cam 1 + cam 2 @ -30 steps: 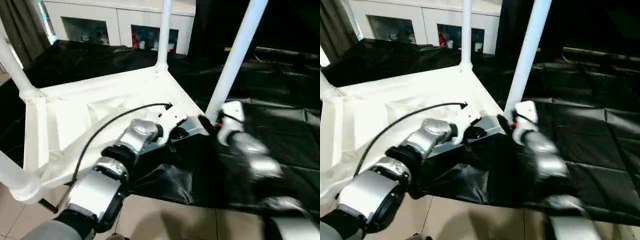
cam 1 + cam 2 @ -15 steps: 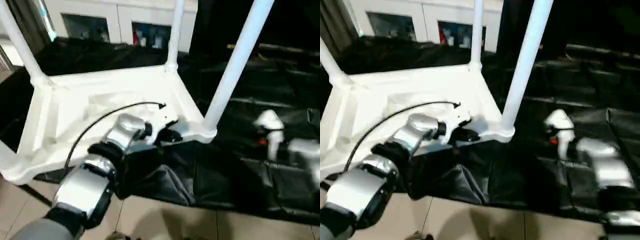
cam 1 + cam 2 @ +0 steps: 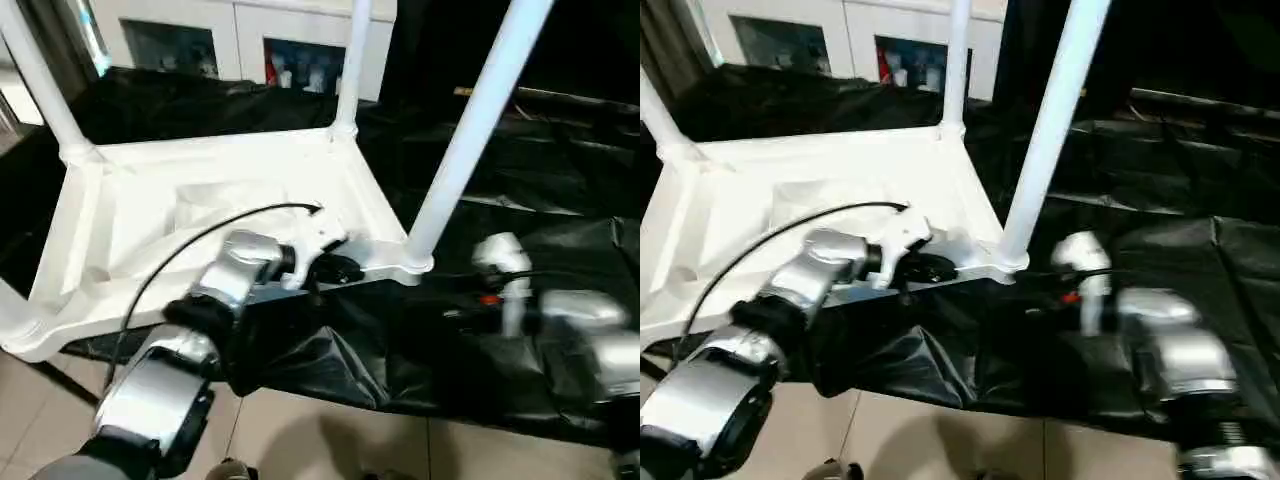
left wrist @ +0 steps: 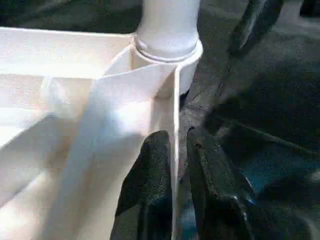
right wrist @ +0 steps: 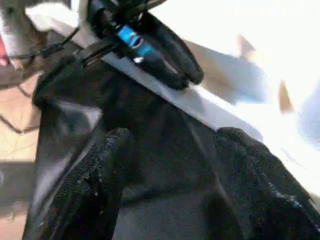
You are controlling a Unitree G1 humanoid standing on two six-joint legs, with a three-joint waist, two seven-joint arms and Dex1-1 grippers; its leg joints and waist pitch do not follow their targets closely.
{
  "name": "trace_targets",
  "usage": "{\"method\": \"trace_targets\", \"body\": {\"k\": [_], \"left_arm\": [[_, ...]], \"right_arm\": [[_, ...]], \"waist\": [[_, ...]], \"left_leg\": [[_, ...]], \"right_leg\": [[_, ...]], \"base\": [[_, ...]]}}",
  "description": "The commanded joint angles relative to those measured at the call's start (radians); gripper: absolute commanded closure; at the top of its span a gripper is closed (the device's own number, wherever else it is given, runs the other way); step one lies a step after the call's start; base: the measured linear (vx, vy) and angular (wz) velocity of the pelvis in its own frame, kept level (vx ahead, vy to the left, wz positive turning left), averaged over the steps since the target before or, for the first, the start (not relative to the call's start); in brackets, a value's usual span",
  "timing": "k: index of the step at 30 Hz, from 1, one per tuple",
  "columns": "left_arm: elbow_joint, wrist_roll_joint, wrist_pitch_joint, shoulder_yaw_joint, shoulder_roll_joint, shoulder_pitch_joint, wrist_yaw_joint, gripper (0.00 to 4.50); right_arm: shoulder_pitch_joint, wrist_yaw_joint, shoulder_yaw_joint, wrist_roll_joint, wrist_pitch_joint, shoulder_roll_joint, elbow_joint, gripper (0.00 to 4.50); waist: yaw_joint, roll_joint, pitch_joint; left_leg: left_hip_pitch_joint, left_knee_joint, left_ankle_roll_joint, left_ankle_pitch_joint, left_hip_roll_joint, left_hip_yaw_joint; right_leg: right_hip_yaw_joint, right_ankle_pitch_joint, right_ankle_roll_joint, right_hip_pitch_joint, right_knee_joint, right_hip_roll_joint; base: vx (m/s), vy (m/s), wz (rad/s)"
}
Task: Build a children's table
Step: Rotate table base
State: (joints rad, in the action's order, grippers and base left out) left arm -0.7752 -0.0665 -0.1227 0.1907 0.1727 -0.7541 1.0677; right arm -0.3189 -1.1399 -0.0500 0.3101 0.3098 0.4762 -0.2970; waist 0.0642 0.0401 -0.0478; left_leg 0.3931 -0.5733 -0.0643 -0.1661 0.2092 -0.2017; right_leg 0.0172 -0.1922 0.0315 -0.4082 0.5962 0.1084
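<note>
My left gripper (image 4: 175, 165) pinches the near rim of the tabletop (image 3: 130, 240) with narrow fingers, 1 each side of the wall, probably to steady it; my right gripper (image 5: 170, 200) hangs slightly open and empty over the black sheet (image 3: 520, 180). Beyond, the table lies upside down on that sheet, ribbed underside up, legs (image 3: 470, 130) upright in corner sockets, long axis running left-right.

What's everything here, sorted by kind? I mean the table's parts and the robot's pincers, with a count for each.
tabletop: 1
legs: 4
grippers, left and right: 2
Total: 7
</note>
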Motion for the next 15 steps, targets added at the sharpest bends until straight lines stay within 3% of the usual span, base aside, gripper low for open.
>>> {"method": "trace_targets", "body": {"k": [1, 2, 3, 4, 5, 7, 9, 10, 11, 13, 15], "left_arm": [[0.215, 0.043, -0.114, -0.035, 0.039, 0.078, 0.003, 3.46], [0.299, 0.053, -0.157, -0.051, 0.056, 0.121, -0.011, 3.46], [0.353, 0.056, -0.183, -0.062, 0.069, 0.154, -0.020, 3.38], [0.412, 0.059, -0.213, -0.071, 0.084, 0.189, -0.031, 3.23], [0.470, 0.057, -0.244, -0.080, 0.095, 0.228, -0.043, 3.14], [0.544, 0.058, -0.287, -0.089, 0.105, 0.276, -0.054, 2.95], [0.686, 0.068, -0.378, -0.110, 0.117, 0.369, -0.079, 2.84], [0.730, 0.072, -0.409, -0.118, 0.119, 0.401, -0.089, 2.69], [0.749, 0.074, -0.423, -0.121, 0.120, 0.415, -0.093, 2.60], [0.881, 0.092, -0.512, -0.132, 0.138, 0.518, -0.122, 2.51], [0.927, 0.095, -0.535, -0.140, 0.145, 0.567, -0.140, 2.26]], "right_arm": [[-0.033, 0.075, 0.011, 0.005, -0.027, -0.053, -0.002, 1.57], [-0.047, 0.107, 0.016, 0.004, -0.031, -0.083, -0.011, 1.57], [-0.056, 0.127, 0.019, 0.005, -0.032, -0.103, -0.018, 1.57], [-0.063, 0.148, 0.021, 0.008, -0.028, -0.120, -0.020, 1.57], [-0.067, 0.163, 0.022, 0.009, -0.030, -0.135, -0.021, 1.57], [-0.070, 0.179, 0.025, 0.011, -0.031, -0.153, -0.024, 1.57], [-0.079, 0.222, 0.034, 0.017, -0.034, -0.197, -0.036, 1.57], [-0.082, 0.241, 0.038, 0.018, -0.038, -0.213, -0.040, 1.57], [-0.084, 0.249, 0.039, 0.019, -0.040, -0.221, -0.041, 1.57], [-0.115, 0.376, 0.075, 0.000, -0.077, -0.282, -0.093, 1.57], [-0.154, 0.491, 0.110, -0.019, -0.103, -0.312, -0.163, 1.57]], "waist": [[0.009, 0.023, 0.065], [0.005, 0.030, 0.067], [0.000, 0.019, 0.066], [0.001, 0.022, 0.067], [0.002, 0.033, 0.069], [0.010, 0.026, 0.068], [0.017, 0.036, 0.065], [0.022, 0.031, 0.064], [0.024, 0.033, 0.063], [0.021, 0.032, 0.058], [0.016, 0.032, 0.056]], "left_leg": [[-0.016, 0.056, 0.123, -0.124, 0.026, 0.006], [-0.015, 0.057, 0.125, -0.115, 0.028, 0.005], [-0.016, 0.058, 0.123, -0.099, 0.026, 0.006], [-0.023, 0.053, 0.125, -0.074, 0.027, 0.003], [-0.025, 0.050, 0.131, -0.047, 0.026, 0.000], [-0.025, 0.047, 0.140, -0.018, 0.026, 0.000], [-0.028, 0.047, 0.137, -0.017, 0.024, -0.003], [-0.027, 0.049, 0.127, -0.020, 0.024, -0.002], [-0.032, 0.049, 0.120, -0.035, 0.024, -0.005], [-0.028, 0.059, 0.077, -0.086, 0.026, -0.001], [-0.033, 0.063, 0.027, -0.151, 0.022, -0.002]], "right_leg": [[-0.005, -0.022, -0.294, 0.044, -0.043, 0.024], [-0.005, -0.012, -0.297, 0.046, -0.040, 0.025], [-0.005, 0.001, -0.297, 0.042, -0.038, 0.020], [-0.007, 0.042, -0.303, 0.039, -0.034, 0.016], [-0.007, 0.084, -0.305, 0.040, -0.031, 0.012], [-0.009, 0.122, -0.301, 0.038, -0.025, 0.013], [-0.008, 0.119, -0.293, 0.037, -0.029, 0.008], [-0.009, 0.115, -0.289, 0.037, -0.027, 0.010], [-0.009, 0.096, -0.285, 0.033, -0.030, 0.008], [-0.010, 0.030, -0.264, 0.034, -0.033, 0.011], [-0.012, -0.069, -0.234, 0.029, -0.043, 0.008]], "base": [[0.000, 0.000, 0.00], [0.000, 0.000, 0.00], [0.000, 0.000, 0.00], [0.000, 0.000, 0.00], [0.000, 0.000, 0.00], [0.000, 0.000, 0.00], [0.000, 0.000, 0.00], [0.000, 0.000, 0.00], [0.000, 0.000, 0.00], [0.000, 0.000, 0.00], [0.000, 0.000, 0.00]]}}
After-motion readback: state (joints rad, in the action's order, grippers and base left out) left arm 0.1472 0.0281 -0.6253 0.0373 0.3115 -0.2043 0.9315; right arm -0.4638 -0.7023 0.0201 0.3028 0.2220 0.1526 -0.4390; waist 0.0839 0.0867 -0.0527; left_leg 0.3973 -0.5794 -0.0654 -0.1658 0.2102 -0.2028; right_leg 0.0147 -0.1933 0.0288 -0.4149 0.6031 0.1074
